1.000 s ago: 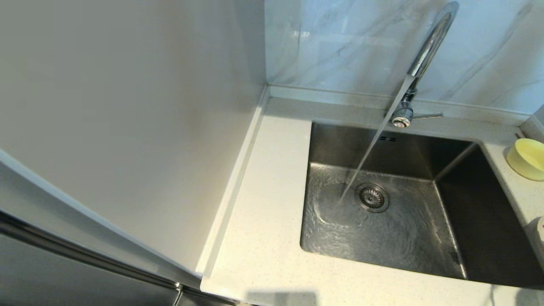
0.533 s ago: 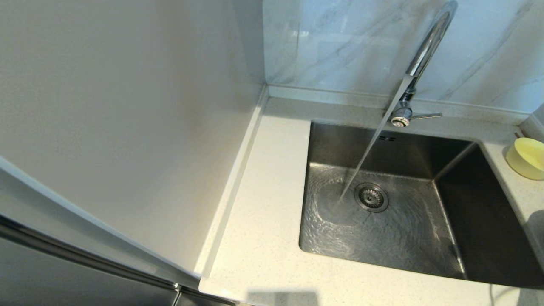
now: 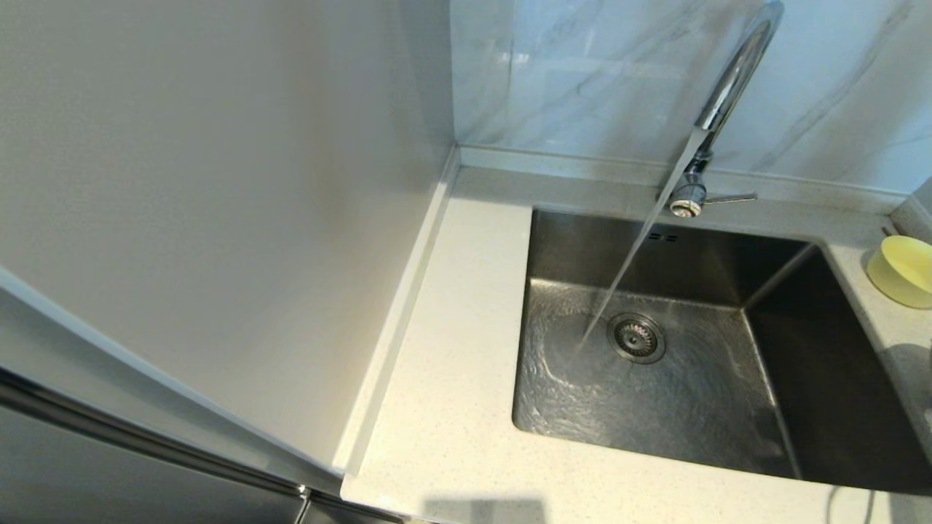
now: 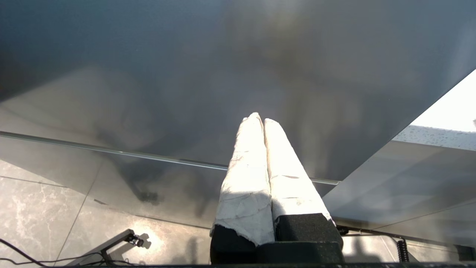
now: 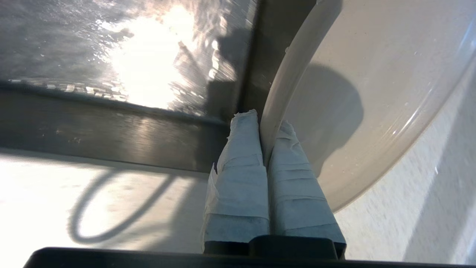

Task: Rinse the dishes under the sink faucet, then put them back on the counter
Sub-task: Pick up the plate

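Note:
Water pours from the chrome sink faucet [image 3: 735, 73] into the steel sink [image 3: 692, 429], landing beside the drain strainer [image 3: 636, 337]. A pale yellow bowl [image 3: 903, 271] sits on the counter [image 3: 451, 407] right of the basin. In the right wrist view, my right gripper [image 5: 264, 123] is shut on the rim of a cream-white dish [image 5: 372, 93], one finger inside and one outside. The dish hangs by the sink's edge [image 5: 111, 123] over speckled counter [image 5: 427, 223]. This gripper is outside the head view. My left gripper [image 4: 260, 120] is shut and empty, parked low.
A tall pale panel [image 3: 218, 182] walls off the counter's left side. Marble tiles [image 3: 582, 73] rise behind the low back edge. The faucet's lever [image 3: 732, 198] sticks out to the right. A cable's shadow [image 5: 111, 208] lies on the counter by the sink.
The pale object at the head view's right edge beside the sink has slipped out of view to the right; only its shadow stays on the counter. Water keeps running.

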